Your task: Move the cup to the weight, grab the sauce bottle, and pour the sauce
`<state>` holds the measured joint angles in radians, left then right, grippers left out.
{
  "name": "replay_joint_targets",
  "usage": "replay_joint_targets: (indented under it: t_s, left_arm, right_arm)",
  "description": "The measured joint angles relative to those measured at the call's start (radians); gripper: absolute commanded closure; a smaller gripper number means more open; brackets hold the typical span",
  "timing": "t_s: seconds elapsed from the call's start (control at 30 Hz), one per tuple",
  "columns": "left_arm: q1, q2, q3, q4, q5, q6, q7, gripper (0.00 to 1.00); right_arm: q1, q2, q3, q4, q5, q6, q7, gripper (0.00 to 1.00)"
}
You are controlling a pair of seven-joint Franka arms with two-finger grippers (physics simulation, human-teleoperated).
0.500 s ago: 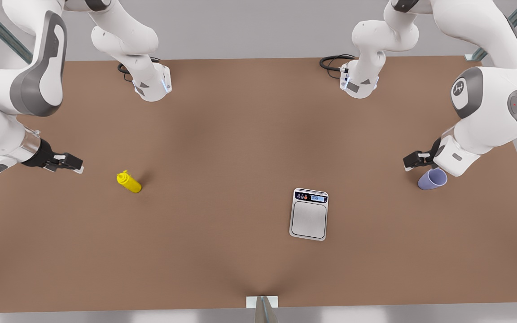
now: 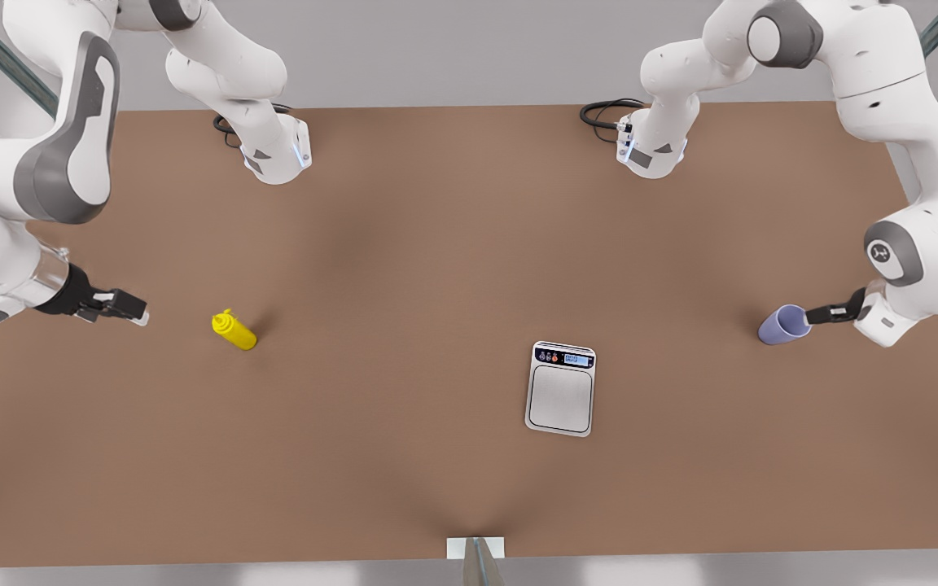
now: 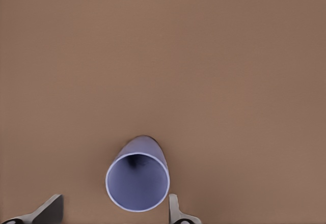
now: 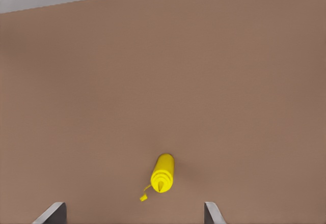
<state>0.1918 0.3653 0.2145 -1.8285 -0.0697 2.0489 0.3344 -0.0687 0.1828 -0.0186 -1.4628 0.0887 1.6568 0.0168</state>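
Scale first: the weight (image 2: 560, 389) lies flat on the table (image 2: 436, 268) nearest the front camera, platform bare, display strip at its far end. It awaits the cup, by my judgement, since nothing rests on it.

Farther back, toward the front view's right, the cup (image 2: 783, 325) stands upright, well apart from the weight. The left gripper (image 2: 823, 313) sits just beside it, fingers (image 3: 174, 210) spread wider than the cup and gripping nothing; the rim lies between them in the left wrist view, suggesting a side grasp is being lined up.

Toward the front view's left, the sauce bottle (image 2: 234, 330) stands untouched. The right gripper (image 2: 129, 308) hovers near it, fingers apart and empty, apparently waiting its turn.
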Motion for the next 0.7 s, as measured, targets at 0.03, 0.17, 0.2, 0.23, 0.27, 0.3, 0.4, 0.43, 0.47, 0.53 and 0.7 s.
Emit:
replay_joint_targets:
  t_s: [0.03, 0.17, 0.2, 0.23, 0.27, 0.3, 0.4, 0.43, 0.47, 0.53, 0.7]
  left_arm:
    - [0.014, 0.014, -0.001, -0.004, 0.001, 0.017, 0.000, 0.00]
    - [0.029, 0.043, 0.000, -0.026, 0.004, 0.031, 0.018, 0.00]
    - [0.029, 0.050, 0.000, -0.026, 0.004, 0.034, 0.023, 0.00]
    - [0.029, 0.059, 0.000, -0.026, 0.005, 0.043, 0.025, 0.00]
    - [0.037, 0.071, 0.000, -0.026, 0.005, 0.045, 0.028, 0.00]
    - [0.038, 0.077, -0.001, -0.026, 0.006, 0.046, 0.028, 0.00]
    - [0.041, 0.093, 0.000, -0.026, 0.005, 0.069, 0.028, 0.00]
    - [0.041, 0.099, 0.000, -0.026, 0.005, 0.073, 0.028, 0.00]
    - [0.041, 0.106, 0.000, -0.026, 0.005, 0.080, 0.028, 0.00]
    - [0.041, 0.122, 0.000, -0.026, 0.005, 0.092, 0.026, 0.00]
    - [0.041, 0.136, -0.001, -0.025, 0.005, 0.097, 0.019, 0.41]
  right_arm:
    - [0.003, 0.000, 0.000, 0.001, 0.000, 0.000, 0.000, 0.00]
    - [0.001, 0.000, 0.000, 0.001, 0.028, 0.000, 0.000, 0.00]
    - [0.001, 0.000, 0.000, 0.001, 0.029, -0.002, -0.001, 0.00]
    - [-0.001, 0.000, 0.000, 0.001, 0.029, -0.003, -0.001, 0.00]
    - [0.000, 0.000, -0.001, 0.001, 0.029, -0.005, -0.020, 0.00]
    - [0.000, 0.000, -0.003, 0.001, 0.030, -0.005, -0.027, 0.00]
    - [-0.001, 0.000, -0.003, 0.001, 0.030, -0.005, -0.028, 0.00]
    - [0.000, 0.000, -0.003, 0.001, 0.031, -0.005, -0.028, 0.00]
    - [0.000, 0.000, -0.003, 0.001, 0.031, -0.005, -0.028, 0.00]
    - [-0.001, 0.000, -0.003, 0.001, 0.031, -0.005, -0.028, 0.00]
    - [-0.001, 0.000, -0.003, 0.001, 0.031, -0.005, -0.028, 0.00]
